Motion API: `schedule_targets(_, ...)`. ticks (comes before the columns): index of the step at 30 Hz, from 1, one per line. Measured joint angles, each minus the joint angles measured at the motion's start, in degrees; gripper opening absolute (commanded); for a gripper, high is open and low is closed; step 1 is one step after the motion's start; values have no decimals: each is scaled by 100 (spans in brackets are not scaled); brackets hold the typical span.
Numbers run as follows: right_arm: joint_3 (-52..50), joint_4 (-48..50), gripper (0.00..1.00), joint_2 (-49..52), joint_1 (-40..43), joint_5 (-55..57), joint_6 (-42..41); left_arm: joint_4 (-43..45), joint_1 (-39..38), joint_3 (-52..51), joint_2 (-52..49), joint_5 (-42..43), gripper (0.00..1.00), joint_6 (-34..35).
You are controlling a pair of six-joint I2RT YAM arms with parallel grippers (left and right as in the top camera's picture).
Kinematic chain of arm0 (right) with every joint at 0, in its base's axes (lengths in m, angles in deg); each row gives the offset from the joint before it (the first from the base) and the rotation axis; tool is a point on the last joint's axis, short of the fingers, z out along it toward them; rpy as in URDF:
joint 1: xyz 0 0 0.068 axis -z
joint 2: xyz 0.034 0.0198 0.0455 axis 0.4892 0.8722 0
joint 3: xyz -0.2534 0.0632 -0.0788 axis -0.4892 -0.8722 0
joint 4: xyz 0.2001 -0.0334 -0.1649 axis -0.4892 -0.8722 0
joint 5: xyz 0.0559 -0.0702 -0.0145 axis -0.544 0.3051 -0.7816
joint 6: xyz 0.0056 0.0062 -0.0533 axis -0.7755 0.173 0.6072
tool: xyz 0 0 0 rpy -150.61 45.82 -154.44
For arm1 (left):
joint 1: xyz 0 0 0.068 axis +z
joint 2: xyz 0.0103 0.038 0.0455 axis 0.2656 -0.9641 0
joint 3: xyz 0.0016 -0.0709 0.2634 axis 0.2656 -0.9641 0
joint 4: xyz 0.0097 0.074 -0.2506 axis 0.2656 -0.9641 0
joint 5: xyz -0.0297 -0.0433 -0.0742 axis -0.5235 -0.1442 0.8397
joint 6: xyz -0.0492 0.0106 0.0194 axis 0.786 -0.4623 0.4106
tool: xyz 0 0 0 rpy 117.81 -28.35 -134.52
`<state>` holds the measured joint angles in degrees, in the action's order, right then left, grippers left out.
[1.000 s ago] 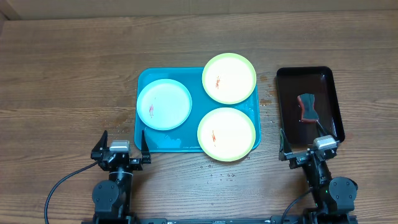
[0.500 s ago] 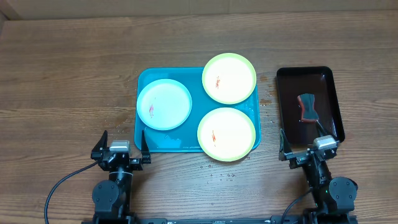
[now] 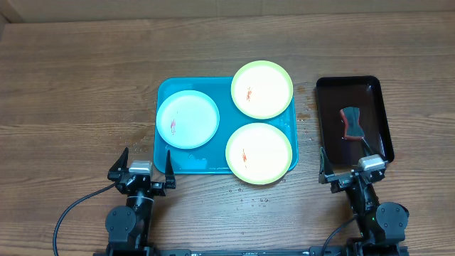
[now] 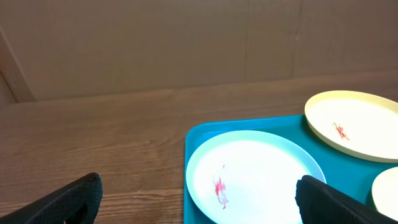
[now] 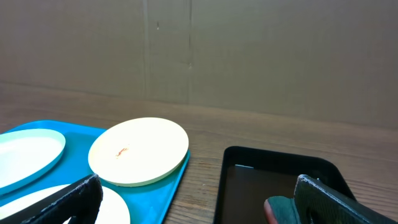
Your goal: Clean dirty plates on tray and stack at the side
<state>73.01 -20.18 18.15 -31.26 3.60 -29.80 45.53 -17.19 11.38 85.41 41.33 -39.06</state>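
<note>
A turquoise tray (image 3: 168, 91) lies mid-table and holds three plates. The small whitish-blue plate (image 3: 188, 119) sits at its left with a red smear; it also shows in the left wrist view (image 4: 255, 174). Two yellow-green plates sit at the right: one at the back (image 3: 261, 89), one at the front (image 3: 259, 153), each with a red-orange smear. My left gripper (image 3: 141, 169) is open and empty, just in front of the tray's left corner. My right gripper (image 3: 353, 169) is open and empty, in front of a black tray.
A narrow glossy black tray (image 3: 377, 92) stands right of the turquoise tray and holds a red-and-dark sponge (image 3: 351, 121). Small water drops dot the wood near the tray's front edge (image 3: 252, 201). A brown cardboard wall backs the table.
My left gripper has shifted slightly to the right. The plates, the trays and the right arm have not moved.
</note>
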Motion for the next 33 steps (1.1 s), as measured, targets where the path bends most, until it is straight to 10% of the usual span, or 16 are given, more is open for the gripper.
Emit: schedule_targets(33,1104,-1231,100,-2,0,0,-2,-243,0,1556,-1954,42,100,0)
